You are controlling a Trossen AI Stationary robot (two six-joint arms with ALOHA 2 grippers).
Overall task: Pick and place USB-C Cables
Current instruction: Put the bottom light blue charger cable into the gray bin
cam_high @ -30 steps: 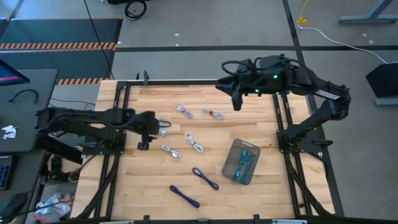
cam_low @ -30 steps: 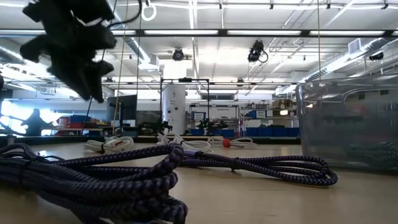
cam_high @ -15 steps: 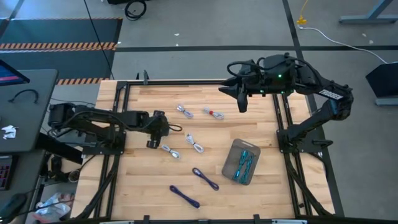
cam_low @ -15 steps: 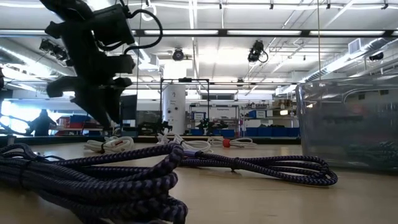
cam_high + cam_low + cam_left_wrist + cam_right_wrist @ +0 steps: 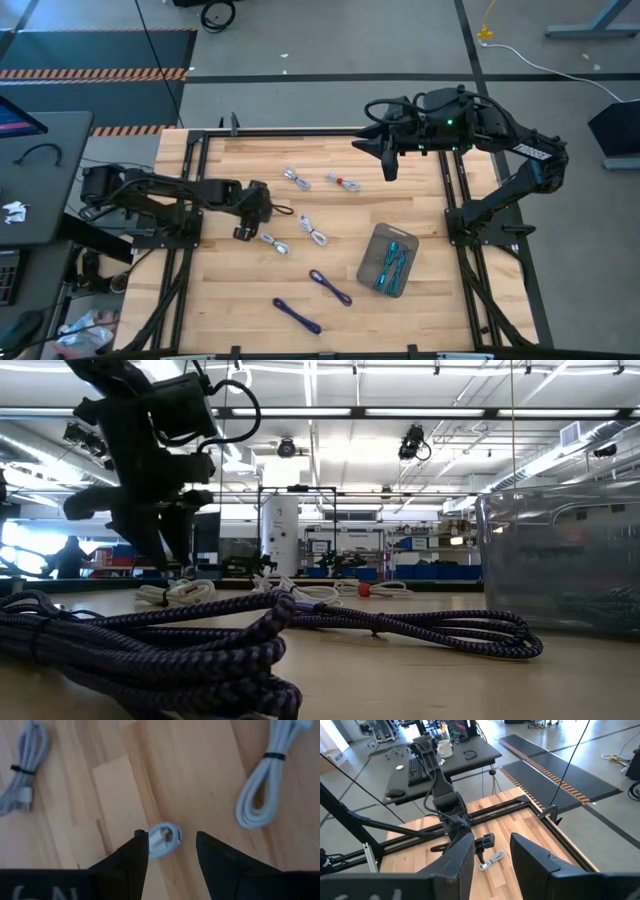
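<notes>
A light wooden table [image 5: 240, 300] with a black frame stands on a grey workshop floor; the level view shows a bright hall behind it, with a person [image 5: 68, 557] far off at its left edge.

Left gripper [image 5: 243, 231]: low over the table's left-centre. Its wrist camera shows the two dark fingers [image 5: 131, 858] spread apart, with one small white coiled cable [image 5: 162, 840] lying on the wood between the tips. No contact is visible; the fingers hold nothing.

Right gripper [image 5: 387, 170]: raised above the far right part of the table, clear of all cables. In its wrist camera the fingers [image 5: 462, 852] stand parted and empty.

USB-C Cables on the table:
- Two more white bundles near the left gripper, one just beside it [image 5: 272, 242], one further toward the centre [image 5: 314, 231].
- A silver-grey bundle [image 5: 296, 179] toward the far edge, and a red-tipped bundle [image 5: 344, 182] just right of it.
- Two dark blue-purple bundles toward the near edge: one [image 5: 330, 286] near the centre, one [image 5: 297, 315] closer to the edge. These fill the foreground of the level view.

A grey translucent tray [image 5: 371, 262] sits right of centre, tilted to the table edges. Two teal cables [image 5: 392, 264] lie inside it, side by side.
</notes>
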